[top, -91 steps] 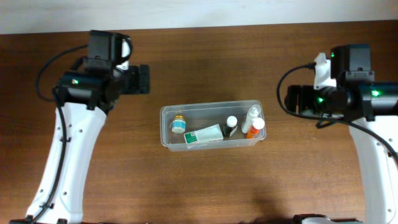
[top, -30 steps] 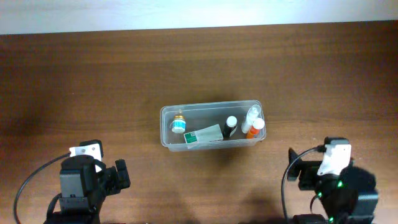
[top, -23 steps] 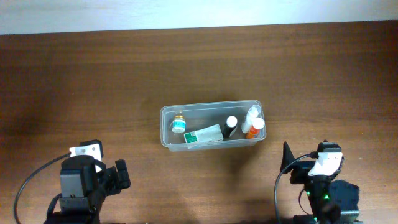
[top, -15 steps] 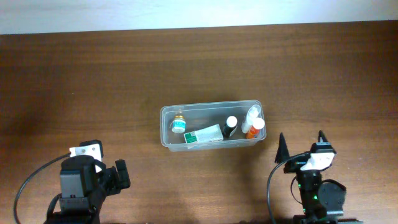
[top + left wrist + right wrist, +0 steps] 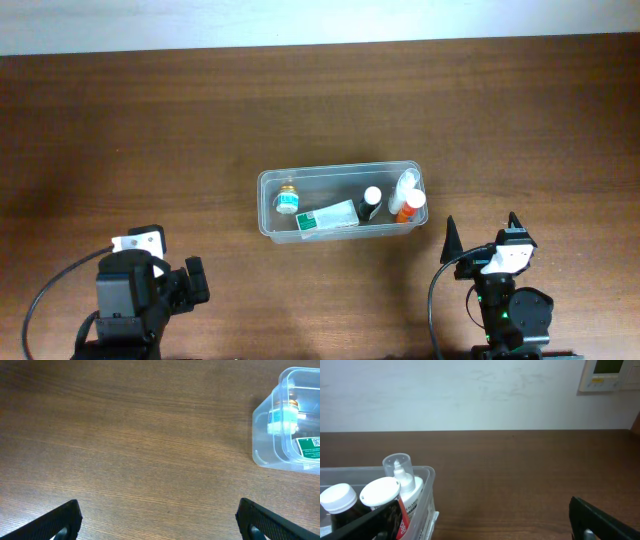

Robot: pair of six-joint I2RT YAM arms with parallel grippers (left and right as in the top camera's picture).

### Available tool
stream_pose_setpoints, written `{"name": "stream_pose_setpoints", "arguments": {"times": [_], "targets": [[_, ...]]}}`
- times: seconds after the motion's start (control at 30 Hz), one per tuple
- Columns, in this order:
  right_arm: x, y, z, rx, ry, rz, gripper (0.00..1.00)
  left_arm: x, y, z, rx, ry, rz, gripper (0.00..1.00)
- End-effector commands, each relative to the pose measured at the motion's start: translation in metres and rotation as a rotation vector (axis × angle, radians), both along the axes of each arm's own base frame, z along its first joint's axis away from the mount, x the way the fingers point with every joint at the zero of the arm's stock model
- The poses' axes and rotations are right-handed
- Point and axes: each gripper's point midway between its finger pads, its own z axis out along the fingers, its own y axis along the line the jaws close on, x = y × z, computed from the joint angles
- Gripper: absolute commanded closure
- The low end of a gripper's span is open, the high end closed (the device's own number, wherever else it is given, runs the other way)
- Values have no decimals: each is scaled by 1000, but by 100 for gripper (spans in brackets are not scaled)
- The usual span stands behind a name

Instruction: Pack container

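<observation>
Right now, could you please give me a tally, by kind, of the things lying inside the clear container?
Bottles: 4 (blue-labelled bottle, black bottle, orange bottle, clear-capped bottle)
Green-and-white pack: 1
Total: 5, all inside the container

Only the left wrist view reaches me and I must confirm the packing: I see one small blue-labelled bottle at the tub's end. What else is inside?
Observer: Overhead, the container also holds a green-and-white packet, a dark bottle, an orange bottle and a clear-capped white bottle.
Operator: Does anything stick up past the rim?
Observer: Yes; the right wrist view shows the clear-capped white bottle's cap above the rim.
Operator: And the other arm?
Observer: The right end effector is open, holding nothing, by the table's robot-side edge, right of the container and apart from it.
</observation>
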Motion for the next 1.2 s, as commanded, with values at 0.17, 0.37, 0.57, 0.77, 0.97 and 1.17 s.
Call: {"name": "stream_pose_setpoints", "arguments": {"times": [0.17, 0.37, 0.57, 0.77, 0.97, 1.17], "targets": [[0, 0, -2, -8, 3, -3, 2, -1, 2, 0, 16, -2, -1, 1], [0, 0, -2, -8, 3, -3, 2, -1, 2, 0, 16, -2, -1, 1], [0, 0, -2, -8, 3, -3, 2, -7, 3, 5, 20, -71, 2, 1], [0, 0, -2, -8, 3, -3, 2, 0, 2, -14, 20, -311, -1, 1], [0, 0, -2, -8, 3, -3, 2, 37, 2, -9, 67, -641, -28, 1], [0, 0, -2, -8, 3, -3, 2, 59, -14, -18, 37, -813, -101, 1]]}}
